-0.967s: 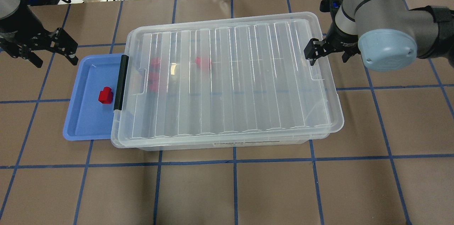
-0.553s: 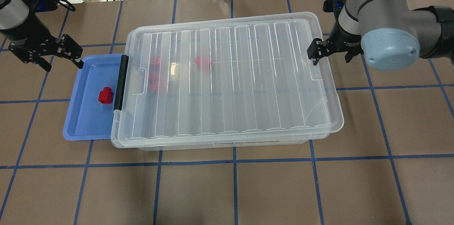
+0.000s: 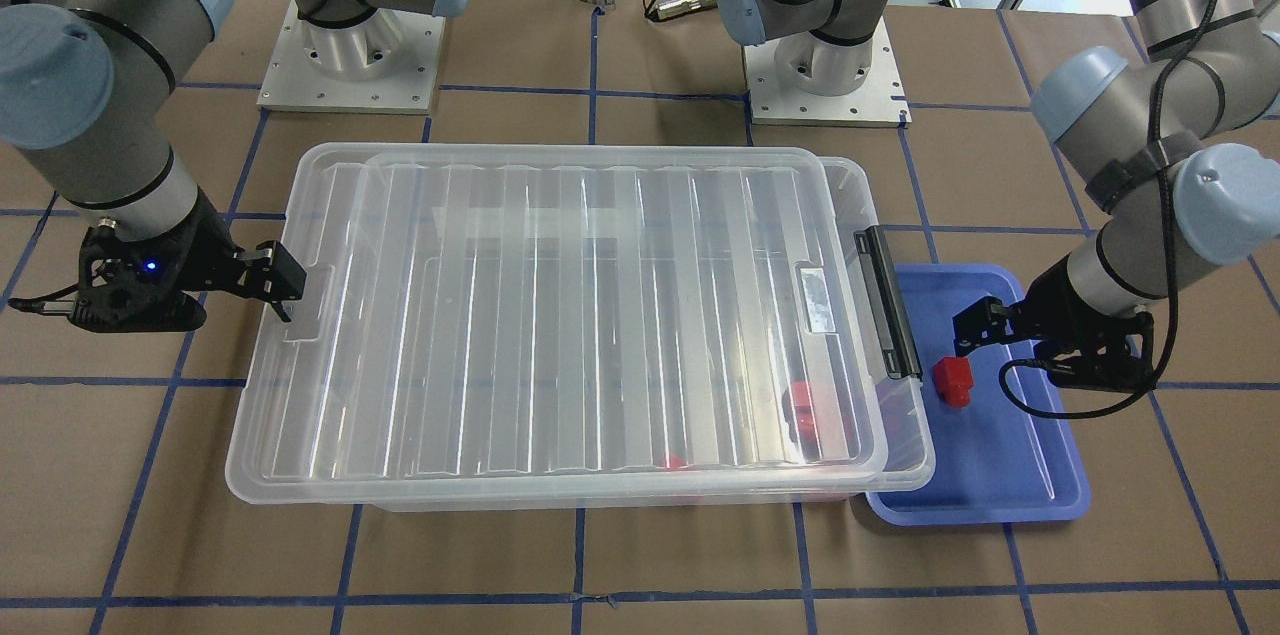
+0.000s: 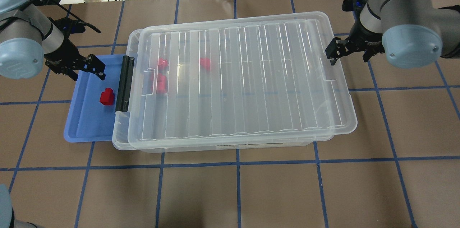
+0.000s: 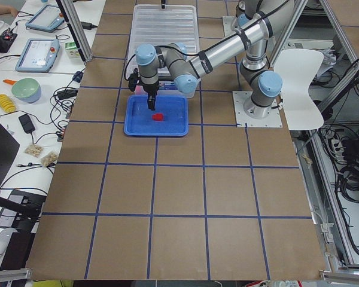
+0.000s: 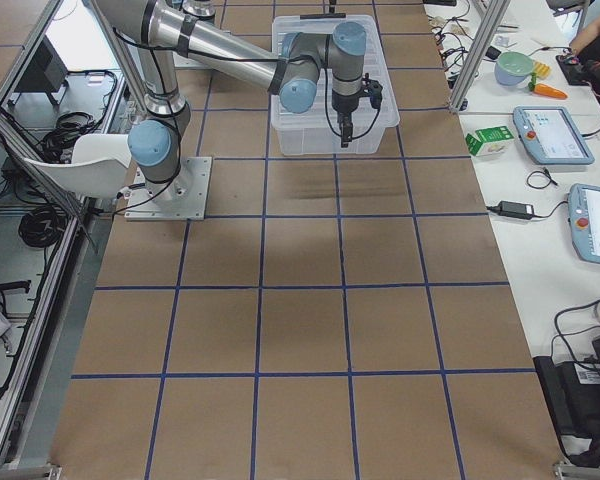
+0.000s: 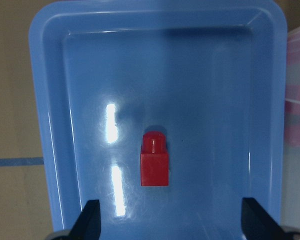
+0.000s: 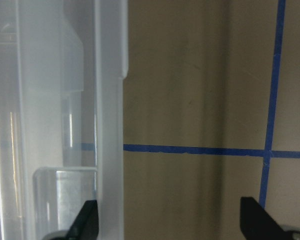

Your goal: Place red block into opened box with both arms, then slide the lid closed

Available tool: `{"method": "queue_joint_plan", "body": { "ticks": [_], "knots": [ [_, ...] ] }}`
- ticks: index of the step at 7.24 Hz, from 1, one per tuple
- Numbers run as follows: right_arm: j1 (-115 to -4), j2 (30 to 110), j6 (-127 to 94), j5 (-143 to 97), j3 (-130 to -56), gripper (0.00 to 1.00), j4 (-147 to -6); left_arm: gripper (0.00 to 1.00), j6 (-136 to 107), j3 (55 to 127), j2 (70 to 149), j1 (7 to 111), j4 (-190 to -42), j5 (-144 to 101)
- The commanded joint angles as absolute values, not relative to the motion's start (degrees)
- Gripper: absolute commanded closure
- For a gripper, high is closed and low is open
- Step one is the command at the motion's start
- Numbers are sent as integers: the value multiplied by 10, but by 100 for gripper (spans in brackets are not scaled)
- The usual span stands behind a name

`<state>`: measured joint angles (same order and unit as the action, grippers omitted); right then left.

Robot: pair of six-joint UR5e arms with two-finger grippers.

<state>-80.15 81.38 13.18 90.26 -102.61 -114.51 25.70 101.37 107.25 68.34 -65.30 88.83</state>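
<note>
Over blue tray (image 7: 55, 100), left gripper (image 7: 172, 222) jaws wide, empty, near red block (image 7: 154, 162)

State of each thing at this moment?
lid: on the box, shifted away from the handle end.
box: narrow strip uncovered at the handle end.
red block: loose in the blue tray.
other red blocks: three inside the box.
left end effector: open above the red block.
right end effector: open at the lid's far end.
</note>
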Motion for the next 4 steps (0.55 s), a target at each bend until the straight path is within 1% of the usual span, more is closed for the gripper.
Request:
{"method": "queue_joint_plan", "body": {
  "ticks": [1, 4],
  "knots": [
    [-784, 815, 156, 902, -1024, 0, -1144, 0, 264, 1020, 1110, 682, -636, 889],
    [-754, 816, 170, 901, -1020, 0, -1139, 0, 257, 1020, 1142, 682, -634, 890]
  ]
}}
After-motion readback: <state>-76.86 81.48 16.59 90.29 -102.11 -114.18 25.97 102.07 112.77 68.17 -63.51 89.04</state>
